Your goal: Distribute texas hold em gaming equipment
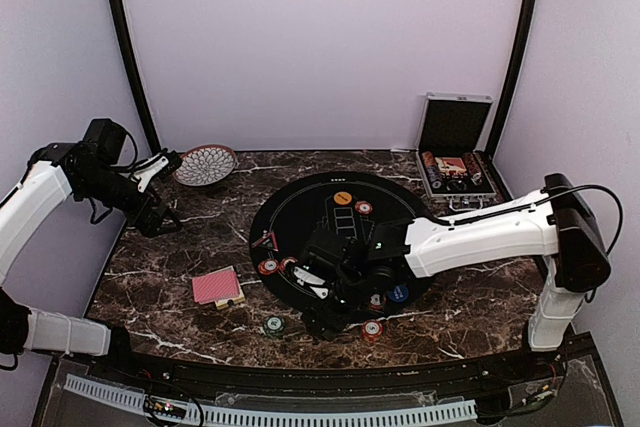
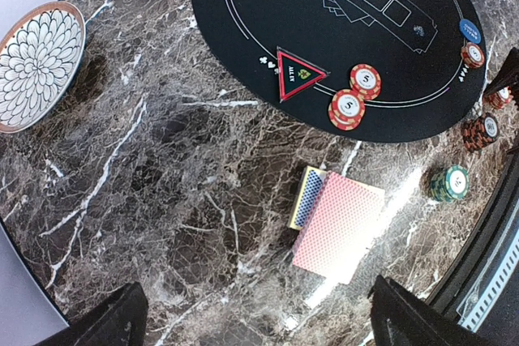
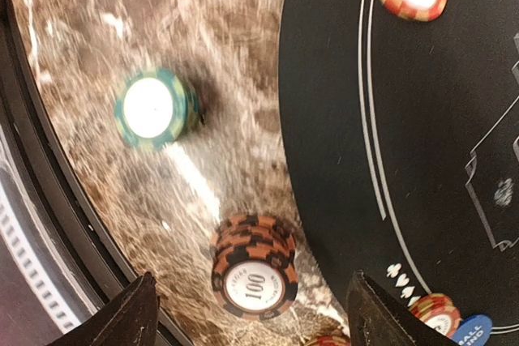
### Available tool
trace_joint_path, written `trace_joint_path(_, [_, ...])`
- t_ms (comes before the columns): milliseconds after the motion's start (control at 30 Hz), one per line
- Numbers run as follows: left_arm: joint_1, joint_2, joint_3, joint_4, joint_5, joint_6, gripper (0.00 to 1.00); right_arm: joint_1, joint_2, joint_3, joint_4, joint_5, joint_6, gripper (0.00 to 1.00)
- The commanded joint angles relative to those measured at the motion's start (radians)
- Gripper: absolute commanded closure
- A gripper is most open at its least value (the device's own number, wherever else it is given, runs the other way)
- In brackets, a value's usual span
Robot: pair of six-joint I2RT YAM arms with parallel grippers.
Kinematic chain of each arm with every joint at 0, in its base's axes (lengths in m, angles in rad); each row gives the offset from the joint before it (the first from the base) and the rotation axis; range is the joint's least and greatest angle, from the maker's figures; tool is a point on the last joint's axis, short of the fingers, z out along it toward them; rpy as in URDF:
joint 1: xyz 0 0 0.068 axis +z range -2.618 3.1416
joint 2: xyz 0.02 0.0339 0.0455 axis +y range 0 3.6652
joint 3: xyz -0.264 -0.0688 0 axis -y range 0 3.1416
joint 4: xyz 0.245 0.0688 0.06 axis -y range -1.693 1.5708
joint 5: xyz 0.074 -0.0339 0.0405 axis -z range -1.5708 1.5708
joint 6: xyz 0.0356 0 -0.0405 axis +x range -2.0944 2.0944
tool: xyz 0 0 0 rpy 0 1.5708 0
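A red-backed card deck [image 2: 340,228] lies on the marble beside a blue-patterned card box [image 2: 306,198]; the deck also shows in the top view [image 1: 217,287]. My left gripper [image 2: 259,322] is open and empty, high over the table's left side [image 1: 162,219]. My right gripper [image 3: 251,322] is open, low at the front edge [image 1: 318,323]. It hangs over an orange-and-black "100" chip stack [image 3: 253,269], which sits between the fingers without touching them. A green chip stack [image 3: 154,108] stands to its left on the marble [image 1: 274,325]. Red chips [image 2: 347,108] and a blue chip [image 2: 469,32] lie on the black mat.
A black oval poker mat [image 1: 300,197] covers the table's middle, with a red triangular marker [image 2: 298,73] at its edge. A patterned bowl [image 1: 205,164] sits back left. A silver case [image 1: 455,152] stands open back right. The table's raised front rim [image 3: 49,224] is close to the right gripper.
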Motion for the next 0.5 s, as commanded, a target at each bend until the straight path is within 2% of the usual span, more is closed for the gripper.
trace_joint_path(0, [-0.002, -0.028, 0.018, -0.033, 0.008, 0.010, 0.01, 0.016, -0.003, -0.036, 0.027, -0.028, -0.021, 0.19])
trace_joint_path(467, [-0.002, -0.024, 0.031, -0.039, 0.005, 0.012, 0.01, 0.020, 0.049, -0.041, 0.037, -0.028, -0.045, 0.23])
